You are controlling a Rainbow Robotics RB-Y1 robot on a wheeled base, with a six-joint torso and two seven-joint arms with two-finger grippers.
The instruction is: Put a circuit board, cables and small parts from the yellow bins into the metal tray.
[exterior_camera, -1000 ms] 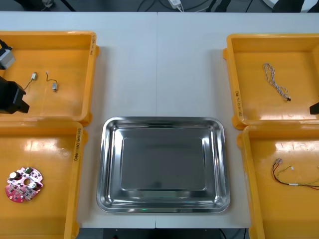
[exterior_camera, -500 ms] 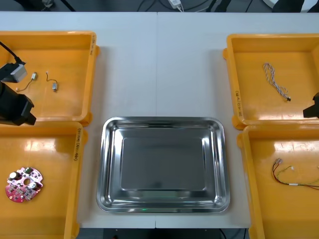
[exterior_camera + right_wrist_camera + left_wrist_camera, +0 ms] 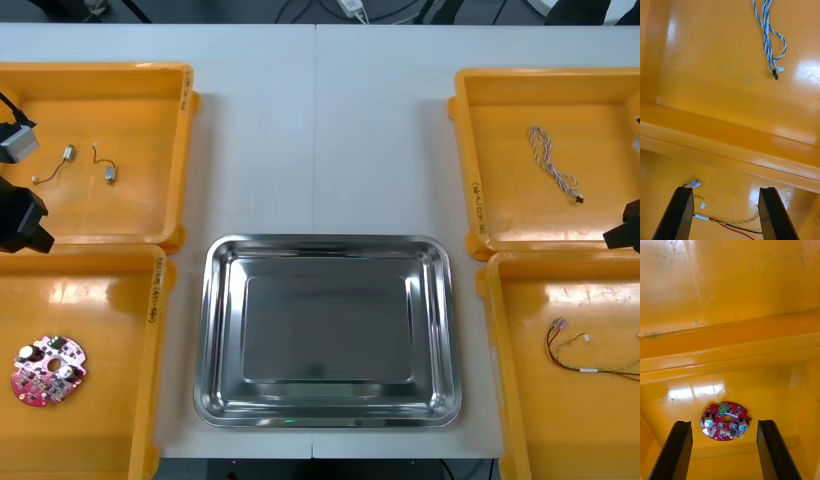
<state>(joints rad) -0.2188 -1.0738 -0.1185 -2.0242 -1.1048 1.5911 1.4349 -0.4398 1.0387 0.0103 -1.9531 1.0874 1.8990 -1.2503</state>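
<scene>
The left end effector [image 3: 724,422] hangs over the wall between the two left yellow bins [image 3: 120,205], its fingers wide apart and holding nothing. The round red circuit board [image 3: 48,372] lies flat in the nearer left bin; small metal parts [image 3: 108,172] lie in the farther one.

The right end effector [image 3: 725,188] is at the tabletop's [image 3: 320,130] right edge, also wide and empty. A twisted blue and white cable [image 3: 553,165] is in the far right bin, and a red and yellow cable [image 3: 580,352] in the near one.

The metal tray [image 3: 327,246] sits bare between the bins. Dark lettering [image 3: 476,205] runs along the bin rims, too small to read.
</scene>
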